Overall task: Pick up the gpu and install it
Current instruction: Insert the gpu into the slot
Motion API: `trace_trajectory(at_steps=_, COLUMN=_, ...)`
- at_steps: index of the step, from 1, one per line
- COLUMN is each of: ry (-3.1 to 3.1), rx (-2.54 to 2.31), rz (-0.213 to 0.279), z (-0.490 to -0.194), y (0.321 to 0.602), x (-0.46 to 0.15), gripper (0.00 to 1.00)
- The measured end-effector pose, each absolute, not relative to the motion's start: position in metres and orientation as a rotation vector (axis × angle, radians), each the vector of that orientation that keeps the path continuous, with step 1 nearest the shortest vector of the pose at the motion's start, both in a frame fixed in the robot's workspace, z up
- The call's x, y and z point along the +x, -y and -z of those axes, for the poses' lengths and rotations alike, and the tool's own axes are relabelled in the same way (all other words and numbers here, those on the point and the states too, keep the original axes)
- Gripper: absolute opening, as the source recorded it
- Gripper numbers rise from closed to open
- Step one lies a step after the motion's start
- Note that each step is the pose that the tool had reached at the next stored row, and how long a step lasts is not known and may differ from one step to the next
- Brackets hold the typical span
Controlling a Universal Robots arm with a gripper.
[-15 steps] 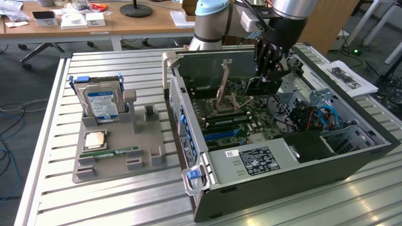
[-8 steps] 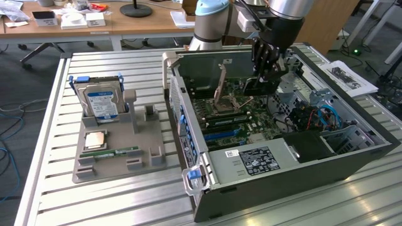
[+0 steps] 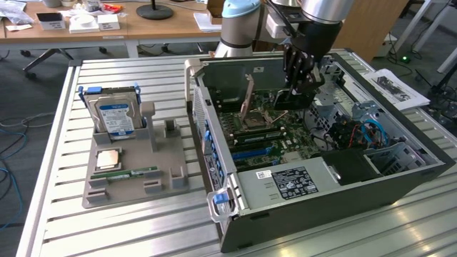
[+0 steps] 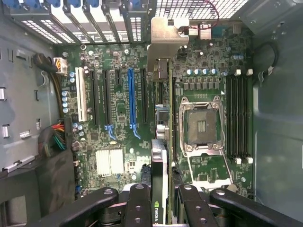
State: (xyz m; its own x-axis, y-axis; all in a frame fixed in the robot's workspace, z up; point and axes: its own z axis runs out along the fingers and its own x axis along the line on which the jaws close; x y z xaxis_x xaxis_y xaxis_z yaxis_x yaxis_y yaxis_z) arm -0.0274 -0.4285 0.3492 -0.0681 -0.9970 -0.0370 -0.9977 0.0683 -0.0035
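Fingers (image 4: 138, 208) clamped on gpu (image 4: 160, 156), card edge-on above motherboard (image 4: 118, 118). Best held plumb, bracket (image 4: 166, 40) lined with the rear opening, seated with even pressure.

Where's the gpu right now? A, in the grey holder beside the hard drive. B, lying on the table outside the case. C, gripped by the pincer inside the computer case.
C: the gpu stands edge-on in the pincer, above the motherboard inside the case.

Slim dark gpu (image 4: 168, 142), edge-on, upright
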Motion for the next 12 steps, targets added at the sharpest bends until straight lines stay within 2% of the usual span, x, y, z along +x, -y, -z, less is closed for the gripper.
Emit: trace_trajectory(at_steps=12, ry=-2.273, rx=-2.123, rz=-0.033, z=-0.3409, y=0.4284, x=-0.0293, gripper=0.27)
